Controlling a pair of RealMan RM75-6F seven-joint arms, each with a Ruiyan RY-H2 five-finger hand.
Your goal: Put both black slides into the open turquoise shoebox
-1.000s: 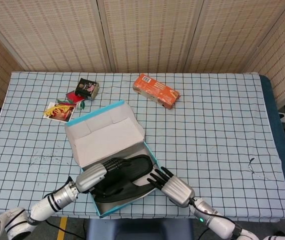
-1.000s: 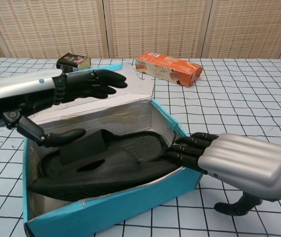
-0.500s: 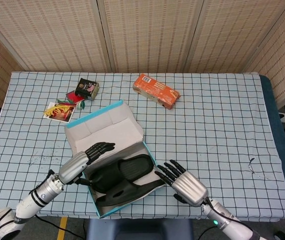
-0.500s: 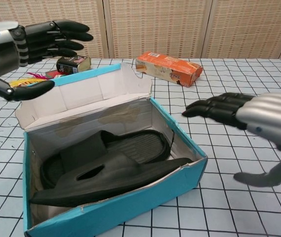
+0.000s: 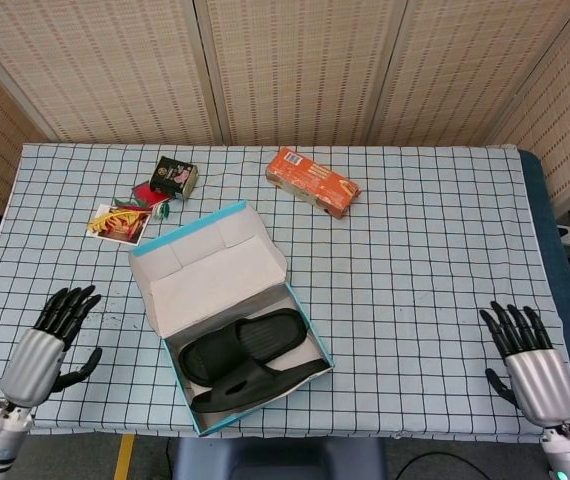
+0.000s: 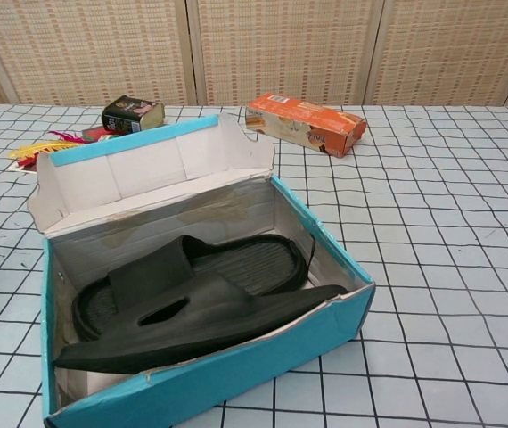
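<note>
Both black slides [image 5: 248, 361] [image 6: 193, 303] lie stacked inside the open turquoise shoebox [image 5: 305, 316] [image 6: 344, 259], near the table's front edge. Its lid [image 5: 211, 266] [image 6: 151, 171] stands tilted back. My left hand [image 5: 47, 340] hovers at the table's front left corner, fingers spread and holding nothing. My right hand [image 5: 527, 363] is at the front right corner, likewise spread and empty. Both are far from the box. Neither hand shows in the chest view.
An orange carton [image 5: 312, 181] [image 6: 306, 122] lies behind the box. A dark small box [image 5: 176, 176] [image 6: 133, 114] and a colourful snack packet [image 5: 120, 220] [image 6: 33, 146] lie at the back left. The checked tablecloth [image 5: 435, 260] covers the table.
Both hands have drawn away from the shoebox, the left out to the front left corner and the right to the front right. The slides stay in the box.
</note>
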